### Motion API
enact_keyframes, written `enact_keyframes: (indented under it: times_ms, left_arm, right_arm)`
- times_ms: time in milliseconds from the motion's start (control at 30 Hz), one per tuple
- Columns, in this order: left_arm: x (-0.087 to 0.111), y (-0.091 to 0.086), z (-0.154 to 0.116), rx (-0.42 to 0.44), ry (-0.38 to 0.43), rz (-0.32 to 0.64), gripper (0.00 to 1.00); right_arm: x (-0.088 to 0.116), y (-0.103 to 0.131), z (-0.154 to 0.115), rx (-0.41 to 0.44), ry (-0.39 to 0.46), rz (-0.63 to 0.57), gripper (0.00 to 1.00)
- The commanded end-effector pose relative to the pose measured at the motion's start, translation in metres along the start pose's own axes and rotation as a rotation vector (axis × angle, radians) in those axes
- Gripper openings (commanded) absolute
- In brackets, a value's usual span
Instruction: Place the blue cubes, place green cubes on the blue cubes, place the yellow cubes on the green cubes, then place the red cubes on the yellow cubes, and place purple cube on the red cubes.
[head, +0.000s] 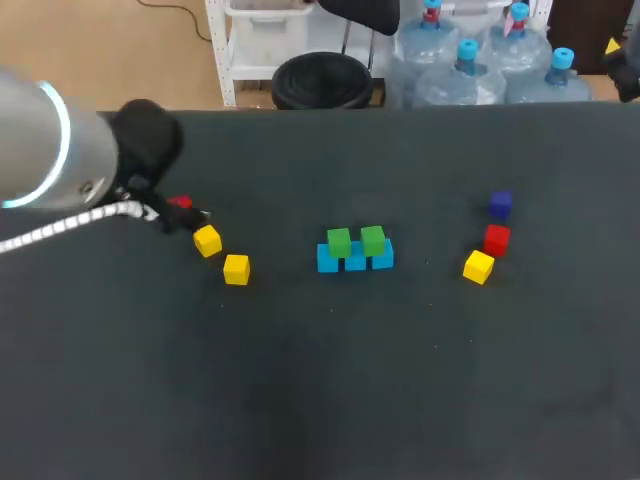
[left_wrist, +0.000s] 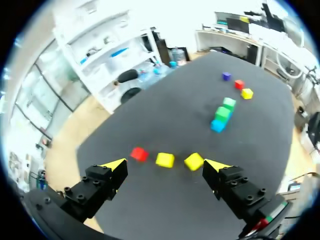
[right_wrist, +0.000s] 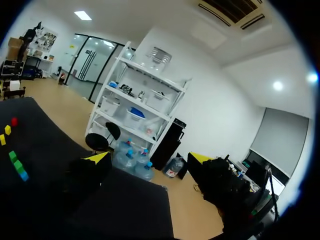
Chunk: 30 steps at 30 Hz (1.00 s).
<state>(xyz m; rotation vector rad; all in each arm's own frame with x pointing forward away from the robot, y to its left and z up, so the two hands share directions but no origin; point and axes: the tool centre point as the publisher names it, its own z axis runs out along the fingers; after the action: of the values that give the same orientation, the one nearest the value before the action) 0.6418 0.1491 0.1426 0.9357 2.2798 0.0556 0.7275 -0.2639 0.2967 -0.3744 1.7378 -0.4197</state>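
A row of blue cubes (head: 355, 260) lies mid-table with two green cubes (head: 356, 240) on top; the left wrist view shows this stack (left_wrist: 221, 115) far ahead. A red cube (head: 180, 202) and two yellow cubes (head: 207, 240) (head: 236, 268) lie at the left. My left gripper (left_wrist: 165, 165) hangs open above them: the red cube (left_wrist: 139, 154) and both yellow cubes (left_wrist: 165, 160) (left_wrist: 193, 161) show between and just ahead of its fingers, untouched. At the right lie a purple cube (head: 501, 204), a red cube (head: 496, 239) and a yellow cube (head: 479, 266). My right gripper (right_wrist: 149, 157) is open and holds nothing, high off the table's right side.
The dark table (head: 320, 400) has bare cloth in front of the cubes and between the groups. My left arm (head: 60, 150) covers the table's far left corner.
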Motion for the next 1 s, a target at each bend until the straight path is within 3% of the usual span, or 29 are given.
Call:
enact_keyframes:
  times_ms: [33, 233, 500, 1000]
  left_arm:
    - [-0.007, 0.015, -0.001, -0.021, 0.008, 0.032, 1.00]
    - [-0.028, 0.031, 0.010, -0.012, -0.015, 0.069, 1.00]
    - [-0.030, 0.042, 0.028, -0.009, -0.045, 0.029, 1.00]
    - [-0.045, 0.074, 0.040, -0.035, -0.047, 0.045, 1.00]
  right_arm:
    - [0.006, -0.002, 0.001, -0.096, -0.153, 0.008, 1.00]
    - [0.012, 0.002, 0.001, -0.110, -0.146, 0.025, 1.00]
    - [0.020, 0.004, 0.001, -0.120, -0.130, 0.032, 1.00]
    - [0.023, 0.007, 0.002, -0.123, -0.119, 0.043, 1.00]
